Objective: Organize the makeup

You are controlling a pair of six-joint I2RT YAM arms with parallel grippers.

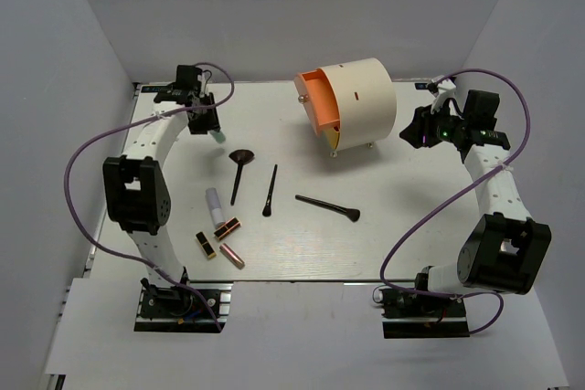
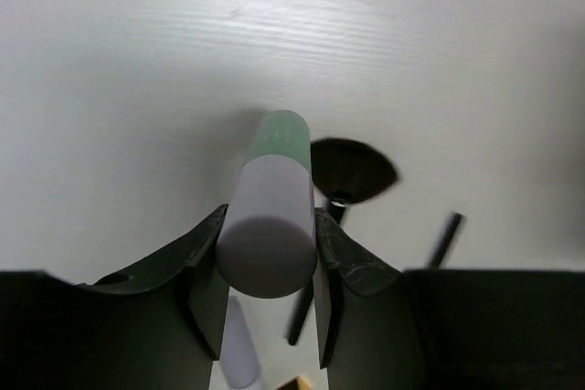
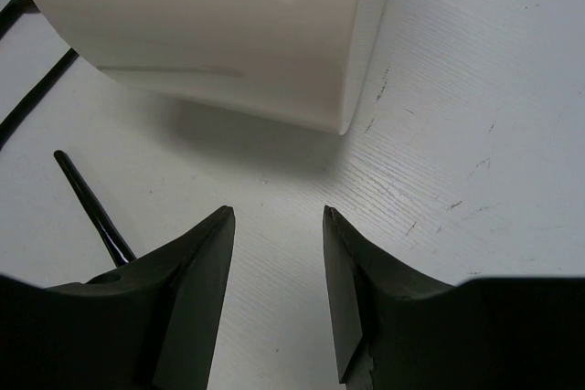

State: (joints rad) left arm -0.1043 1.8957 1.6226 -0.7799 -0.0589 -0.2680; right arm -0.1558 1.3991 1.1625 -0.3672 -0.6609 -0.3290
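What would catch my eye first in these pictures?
The big cream cylinder with an orange drawer front, at the table's far side, stands out first. Next, the left gripper is closed on a pale tube with a green end, at the table's far left. In the middle lie black brushes, with short lipstick tubes nearer the left arm.

Cream cylinder (image 3: 228,34): cropped by the top edge. Black brush handle (image 3: 91,207): lower end hidden behind a right-gripper finger (image 3: 192,299).
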